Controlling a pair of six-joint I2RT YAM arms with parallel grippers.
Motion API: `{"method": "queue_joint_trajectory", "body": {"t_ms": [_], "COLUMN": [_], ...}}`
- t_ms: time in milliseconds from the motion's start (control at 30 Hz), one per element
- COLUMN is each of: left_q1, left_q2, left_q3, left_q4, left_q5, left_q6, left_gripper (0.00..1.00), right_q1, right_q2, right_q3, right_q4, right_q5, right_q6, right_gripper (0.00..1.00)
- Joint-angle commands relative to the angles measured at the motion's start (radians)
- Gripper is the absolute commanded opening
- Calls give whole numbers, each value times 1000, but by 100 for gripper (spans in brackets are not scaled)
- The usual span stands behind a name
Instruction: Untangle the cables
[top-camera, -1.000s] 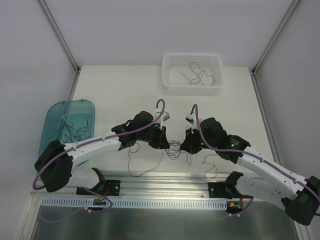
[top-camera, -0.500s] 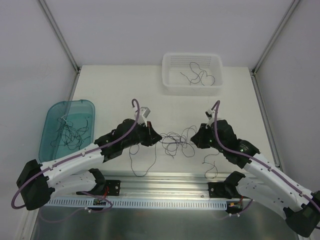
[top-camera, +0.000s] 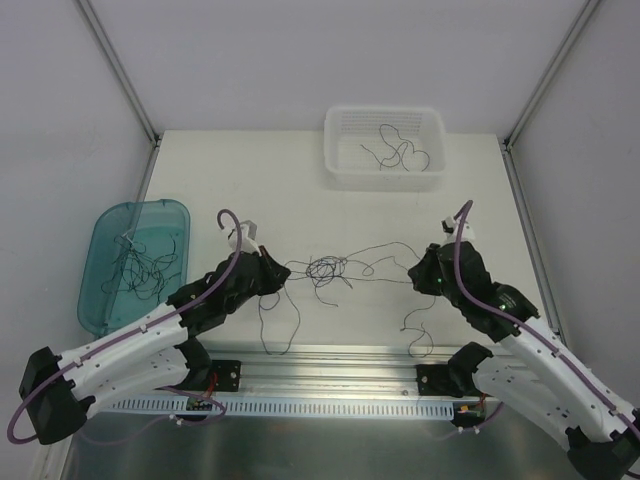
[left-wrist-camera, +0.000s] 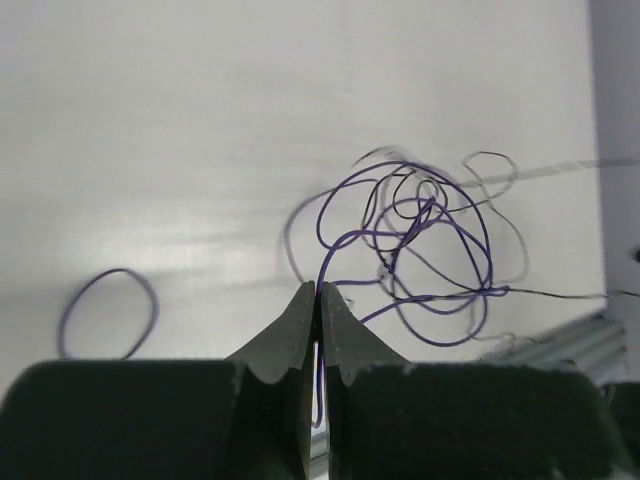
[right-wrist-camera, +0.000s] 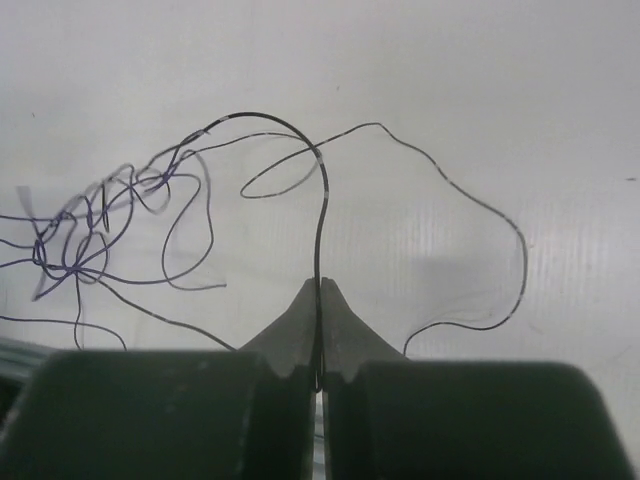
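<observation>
A small knotted clump of thin purple and black cables (top-camera: 326, 269) hangs between my two grippers over the table's front middle. My left gripper (top-camera: 281, 277) is shut on a purple cable (left-wrist-camera: 340, 215) that runs into the clump (left-wrist-camera: 425, 235). My right gripper (top-camera: 415, 274) is shut on a black cable (right-wrist-camera: 322, 215) that arcs left to the clump (right-wrist-camera: 85, 230). Loose strands trail down from both grippers toward the front edge (top-camera: 280, 330).
A white basket (top-camera: 432, 120) at the back holds a few separated cables (top-camera: 398, 152). A teal bin (top-camera: 112, 225) at the left holds several more cables (top-camera: 145, 265). A metal rail (top-camera: 330, 358) runs along the table's front edge.
Both grippers have moved apart, left one leftward and right one rightward, each holding its cable. The clump has been stretched out between them and has tightened.
</observation>
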Motion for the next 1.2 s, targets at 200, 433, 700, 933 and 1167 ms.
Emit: {"method": "queue_joint_trajectory", "body": {"t_ms": [200,433,700,933,1167], "left_q1": [115,267,335,384,419], "left_q2": [67,206,351,443,412], "left_q3": [-36,-59,2,21,11], "left_q4": [-234,-233,-231,-231,-231], "left_q5": [-159,-127,-149,-136,-133], "left_q6": [-170,-161,-115,-116,-92], "left_gripper": [0,0,0,0,0], "right_q1": [-65,-76,-81,-81,-81], "right_q2": [4,63,107,117,51], "right_q3": [357,655,925,1144,988], "right_q4": [-194,-242,-259,-212,-135], "right_q5": [171,119,78,156,231], "right_q6": [-216,-334,-409,-482,-486], "right_gripper": [1,1,1,1,1]}}
